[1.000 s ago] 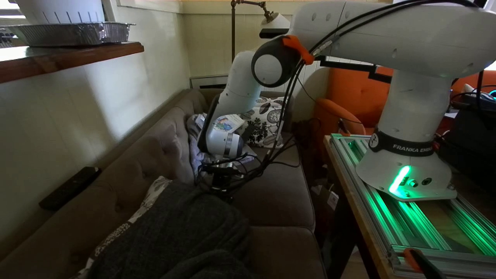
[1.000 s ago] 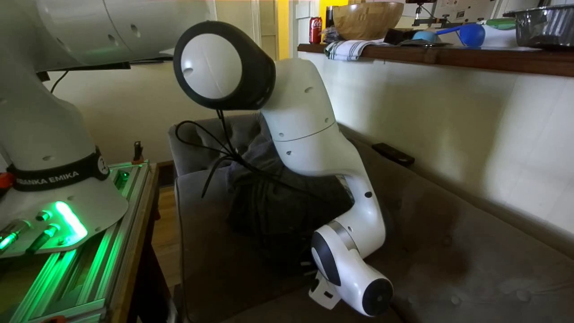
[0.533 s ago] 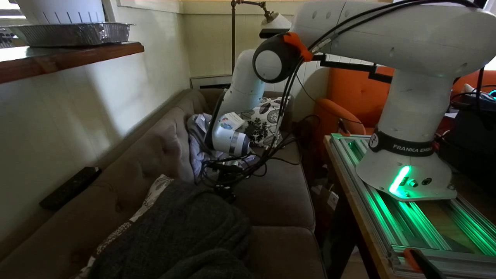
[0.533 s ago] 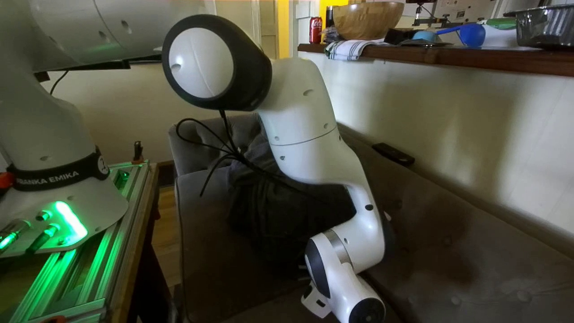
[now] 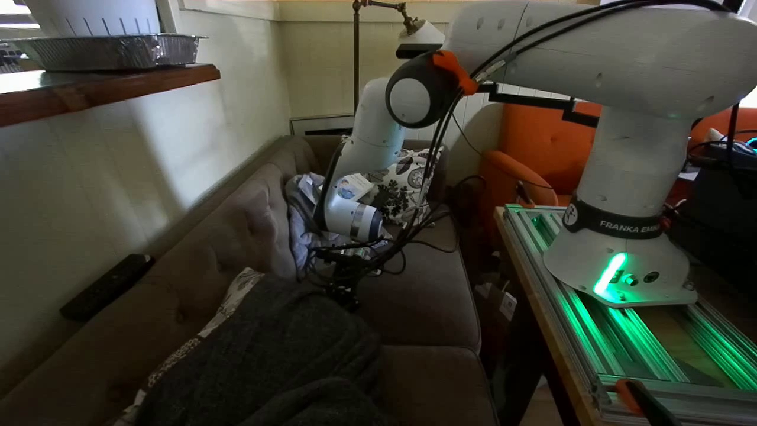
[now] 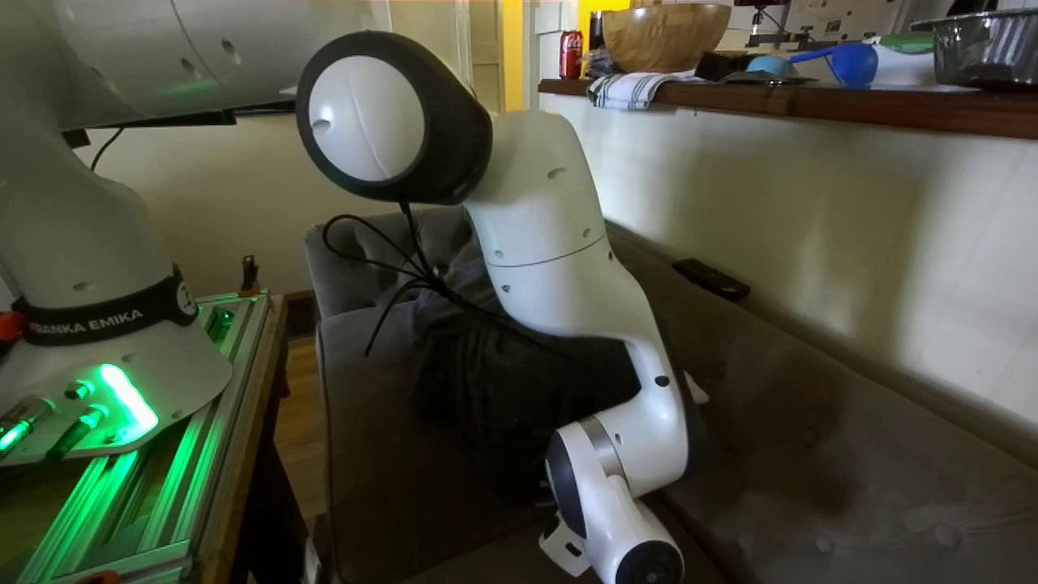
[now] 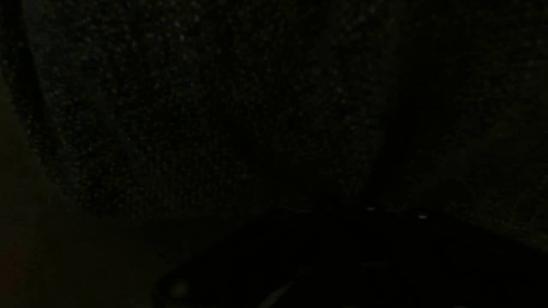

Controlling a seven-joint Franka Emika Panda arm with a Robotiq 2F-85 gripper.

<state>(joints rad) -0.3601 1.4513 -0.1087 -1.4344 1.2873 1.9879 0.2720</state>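
Over sofa seat (image 5: 423, 296), gripper (image 5: 345, 297) closed by edge of dark blanket (image 5: 266, 355); wrist view too dark to tell whether pinching it. Patterned pillow (image 5: 239, 289) partly beneath.

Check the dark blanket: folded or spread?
Spread loosely, not neatly folded: the dark blanket drapes in creases, a patterned cushion showing along one edge.
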